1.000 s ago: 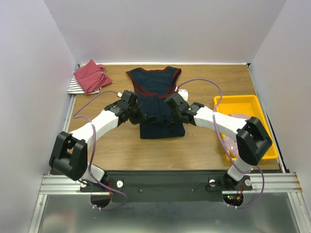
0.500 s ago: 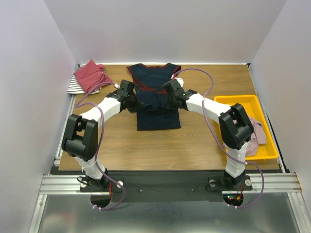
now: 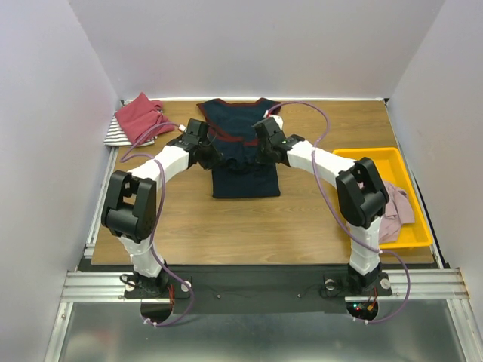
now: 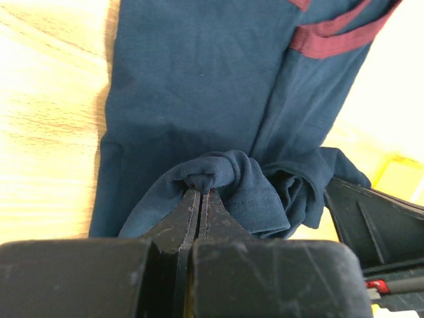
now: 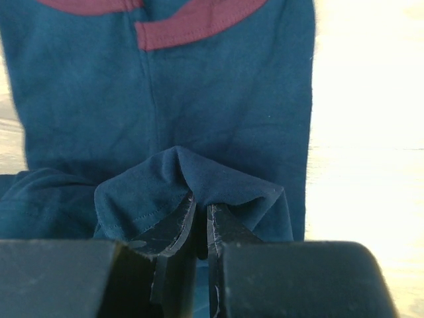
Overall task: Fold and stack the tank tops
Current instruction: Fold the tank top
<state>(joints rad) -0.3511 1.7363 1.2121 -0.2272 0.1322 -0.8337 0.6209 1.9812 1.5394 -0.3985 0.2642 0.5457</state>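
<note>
Navy tank top (image 3: 243,175) lies mid-table, and we have it pinched on both sides: our left gripper (image 4: 200,192) clamps one bunched fold, our right gripper (image 5: 201,209) bites another. On the right, the yellow tray (image 3: 362,156) holds the pale pink top (image 3: 398,207).

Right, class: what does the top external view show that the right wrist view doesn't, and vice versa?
Only top external: the red tank top, the striped one under it, and the yellow tray. Only right wrist: the bunched cloth fold pinched in the right tool. Both: the navy tank top with maroon trim, on the wooden table.
</note>
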